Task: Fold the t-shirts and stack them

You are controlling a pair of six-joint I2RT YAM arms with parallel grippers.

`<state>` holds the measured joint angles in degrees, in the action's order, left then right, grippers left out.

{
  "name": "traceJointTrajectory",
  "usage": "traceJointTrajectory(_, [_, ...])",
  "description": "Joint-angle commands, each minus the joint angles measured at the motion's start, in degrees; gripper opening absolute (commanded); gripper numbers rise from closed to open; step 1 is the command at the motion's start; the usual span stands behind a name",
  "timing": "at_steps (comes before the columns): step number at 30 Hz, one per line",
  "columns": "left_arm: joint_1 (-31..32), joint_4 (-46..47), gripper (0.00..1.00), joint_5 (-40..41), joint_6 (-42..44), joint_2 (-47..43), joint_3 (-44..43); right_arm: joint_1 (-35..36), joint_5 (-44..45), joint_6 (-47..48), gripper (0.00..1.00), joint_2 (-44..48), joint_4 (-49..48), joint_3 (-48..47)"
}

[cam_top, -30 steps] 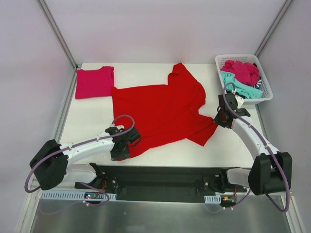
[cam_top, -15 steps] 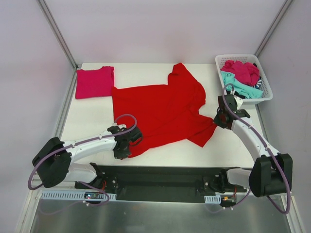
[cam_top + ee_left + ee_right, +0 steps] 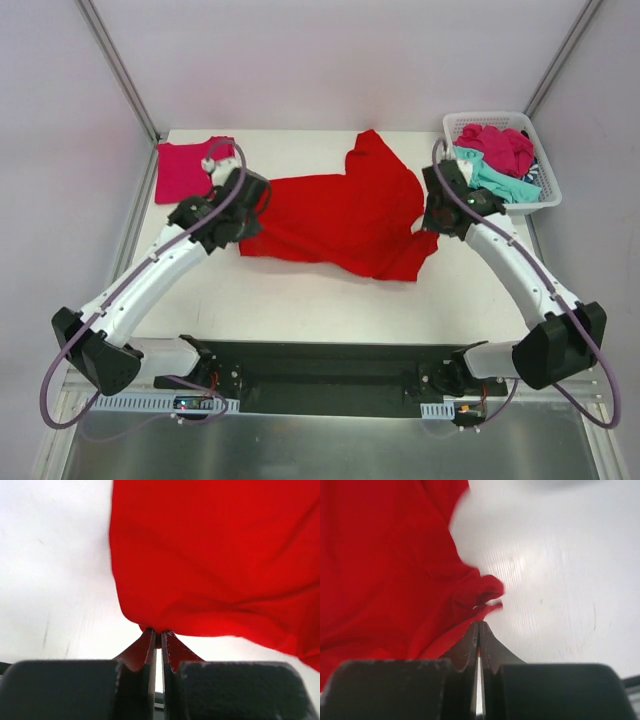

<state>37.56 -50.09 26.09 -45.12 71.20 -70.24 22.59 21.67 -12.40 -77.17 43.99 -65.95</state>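
Observation:
The big red t-shirt [image 3: 345, 215] lies mid-table, its near part lifted off the table. My left gripper [image 3: 250, 198] is shut on the shirt's left edge; the left wrist view shows red cloth [image 3: 215, 560] pinched at the closed tips of that gripper [image 3: 159, 633]. At the shirt's right edge my right gripper [image 3: 437, 205] is shut too, and the right wrist view shows this gripper [image 3: 479, 625] clamping a bunched red fold [image 3: 395, 570]. A folded magenta-pink t-shirt [image 3: 182, 172] rests at the back left.
A white lattice basket [image 3: 490, 117] at the back right holds a magenta shirt [image 3: 498, 147], a teal one [image 3: 492, 180] and a dark one under them. White table surface [image 3: 300, 295] shows between the red shirt and the arm bases.
The left gripper closed on the shirt's near left corner. Both arms then swung away from the near edge toward the back, lifting the shirt's near part off the table.

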Motion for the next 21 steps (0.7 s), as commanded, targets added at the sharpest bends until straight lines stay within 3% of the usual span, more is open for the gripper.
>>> traceJointTrajectory(1, [-5.6, -4.7, 0.0, 2.6, 10.9, 1.7, -13.8, -0.5, 8.4, 5.6, 0.01, 3.2, 7.1, -14.3])
traceJointTrajectory(8, [-13.3, -7.2, 0.0, 1.7, 14.6, 3.9, -31.3, -7.7, 10.8, 9.9, 0.01, 5.2, 8.0, -27.6])
traceJointTrajectory(13, [-18.2, -8.5, 0.0, -2.2, 15.4, 4.1, -35.6, -13.7, 9.4, 11.3, 0.01, 3.9, 8.3, -35.2])
traceJointTrajectory(21, [-19.2, -9.6, 0.0, -7.4, 16.0, 4.3, -38.6, -14.8, 3.7, 9.7, 0.01, 3.3, 11.2, -40.9])
